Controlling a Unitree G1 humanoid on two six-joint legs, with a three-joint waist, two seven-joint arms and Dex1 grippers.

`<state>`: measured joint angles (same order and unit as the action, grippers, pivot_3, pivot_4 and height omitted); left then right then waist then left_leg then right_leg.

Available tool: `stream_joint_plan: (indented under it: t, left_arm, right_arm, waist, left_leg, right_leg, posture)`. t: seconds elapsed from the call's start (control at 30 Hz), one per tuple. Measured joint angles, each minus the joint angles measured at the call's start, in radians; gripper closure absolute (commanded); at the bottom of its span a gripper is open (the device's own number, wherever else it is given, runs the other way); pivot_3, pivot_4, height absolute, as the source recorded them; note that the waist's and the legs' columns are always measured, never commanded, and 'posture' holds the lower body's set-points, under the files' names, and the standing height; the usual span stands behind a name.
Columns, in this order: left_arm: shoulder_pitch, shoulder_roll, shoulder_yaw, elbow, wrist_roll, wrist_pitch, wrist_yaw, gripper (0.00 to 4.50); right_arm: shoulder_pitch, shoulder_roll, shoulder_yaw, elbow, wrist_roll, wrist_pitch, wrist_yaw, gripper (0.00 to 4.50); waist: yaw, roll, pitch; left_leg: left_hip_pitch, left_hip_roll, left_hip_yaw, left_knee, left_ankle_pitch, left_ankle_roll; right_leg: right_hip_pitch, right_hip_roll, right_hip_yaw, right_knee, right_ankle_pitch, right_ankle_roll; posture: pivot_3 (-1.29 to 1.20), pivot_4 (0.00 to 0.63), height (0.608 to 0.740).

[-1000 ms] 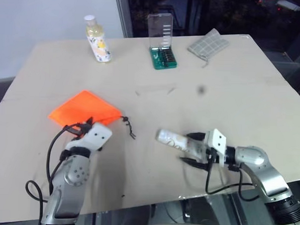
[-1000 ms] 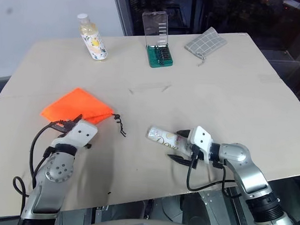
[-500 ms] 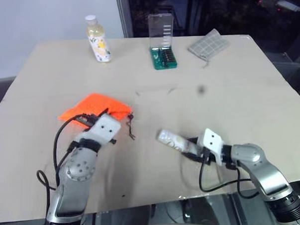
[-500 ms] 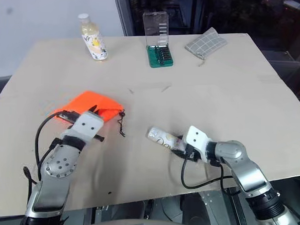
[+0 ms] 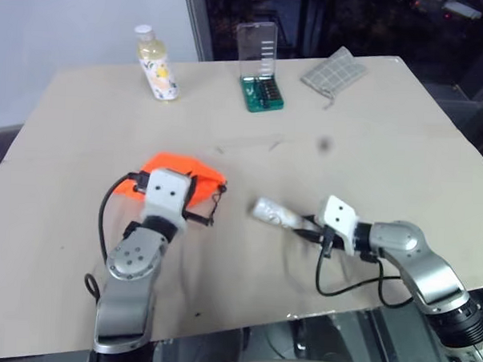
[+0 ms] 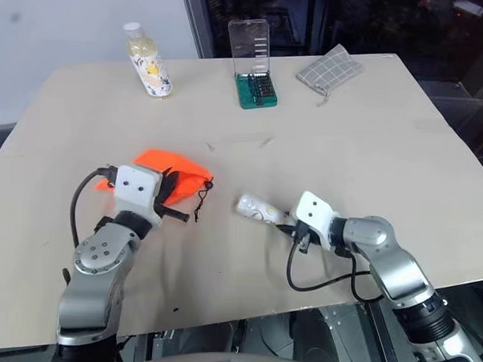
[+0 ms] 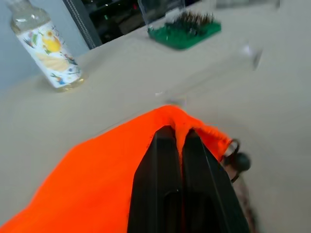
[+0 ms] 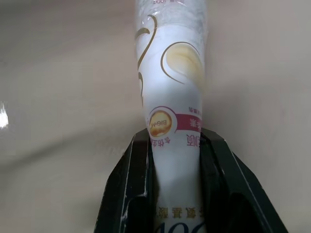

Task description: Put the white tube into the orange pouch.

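On the beige table (image 5: 388, 123), nearest, the right gripper (image 8: 170, 145) clamps the white tube (image 5: 276, 214); just beside it the left gripper (image 7: 177, 141) pinches the orange pouch (image 5: 195, 172). Beyond the pouch: bottle (image 5: 156, 65), green bit case (image 5: 260, 82), checked pouch (image 5: 334, 73), dark glass wall (image 5: 329, 20).
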<state>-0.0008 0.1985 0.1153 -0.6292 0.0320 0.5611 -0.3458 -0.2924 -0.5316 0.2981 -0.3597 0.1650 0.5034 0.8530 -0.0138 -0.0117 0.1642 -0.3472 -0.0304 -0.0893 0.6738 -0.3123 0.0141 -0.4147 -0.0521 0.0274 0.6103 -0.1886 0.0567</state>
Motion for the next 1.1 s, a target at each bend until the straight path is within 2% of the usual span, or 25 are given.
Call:
stream_joint_plan:
  t: [0.17,0.33,0.7,0.97,1.1]
  left_arm:
    - [-0.021,0.009,-0.019,-0.030,-0.059,0.042,-0.007,4.50]
    - [-0.018,0.030,-0.049,-0.039,-0.117,0.050,-0.031,4.50]
    - [0.023,0.107,-0.132,-0.087,-0.184,0.069,-0.069,4.50]
    - [0.045,0.124,-0.147,-0.100,-0.195,0.063,-0.063,4.50]
    - [0.064,0.131,-0.147,-0.101,-0.193,0.050,-0.061,4.50]
  right_arm:
    - [-0.084,0.035,0.051,-0.007,-0.003,0.021,0.002,3.57]
    - [-0.153,0.082,0.122,0.083,-0.054,0.021,-0.011,3.57]
    - [-0.254,0.220,0.171,0.266,-0.124,0.019,-0.068,3.57]
    - [-0.403,0.415,0.200,0.511,-0.223,-0.050,-0.184,3.57]
    - [-0.478,0.494,0.200,0.615,-0.243,0.002,-0.227,3.57]
  waist:
    - [0.004,0.000,0.000]
    - [0.002,0.000,0.000]
    - [0.001,0.001,0.000]
    - [-0.004,0.001,0.001]
    - [-0.003,0.001,0.001]
  left_leg:
    - [-0.001,0.000,0.000,0.000,0.000,0.000]
    - [-0.002,0.000,0.000,0.000,0.000,0.000]
    - [-0.002,-0.001,0.000,-0.002,0.000,0.000]
    - [-0.002,-0.001,0.001,-0.004,0.001,-0.002]
    - [-0.002,-0.001,0.001,-0.004,0.001,-0.002]
  right_leg:
    - [0.000,-0.001,0.000,-0.001,0.000,0.000]
    - [-0.001,-0.001,0.000,-0.001,0.000,0.000]
    - [-0.002,-0.001,0.000,-0.001,0.000,0.000]
    - [-0.005,0.000,0.001,0.000,0.000,-0.001]
    - [-0.006,0.000,0.002,0.000,0.000,-0.001]
  posture:
    - [0.00,0.150,0.740]
    - [0.00,0.150,0.740]
    - [0.00,0.150,0.740]
    - [0.00,0.150,0.740]
    - [0.00,0.150,0.740]
